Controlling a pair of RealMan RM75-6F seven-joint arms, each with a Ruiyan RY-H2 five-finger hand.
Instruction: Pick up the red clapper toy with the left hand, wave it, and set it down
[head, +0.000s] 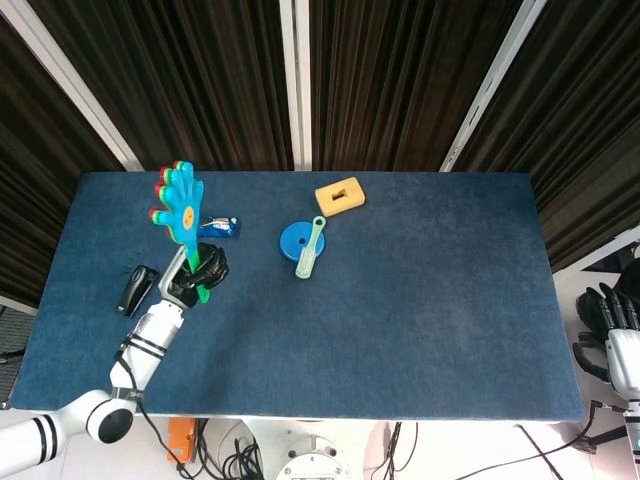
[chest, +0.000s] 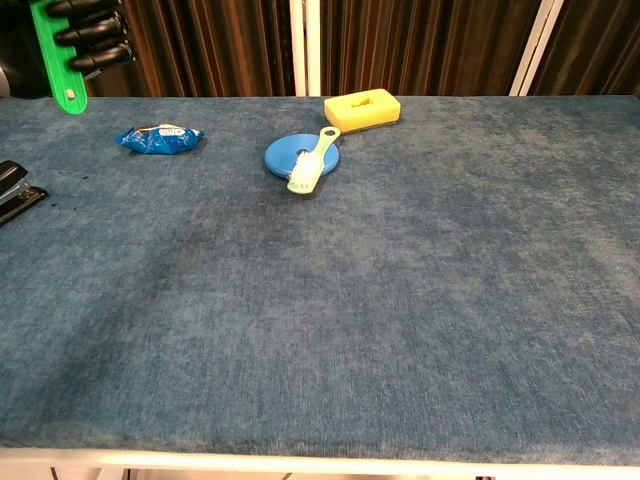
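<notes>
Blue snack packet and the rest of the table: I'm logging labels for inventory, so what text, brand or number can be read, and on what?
No text is readable.
Blue snack packet: white print, too blurred to read.
Clapper toy: a yellow face, no words.
Black stapler: no legible marking.
Yellow block: no text.
</notes>
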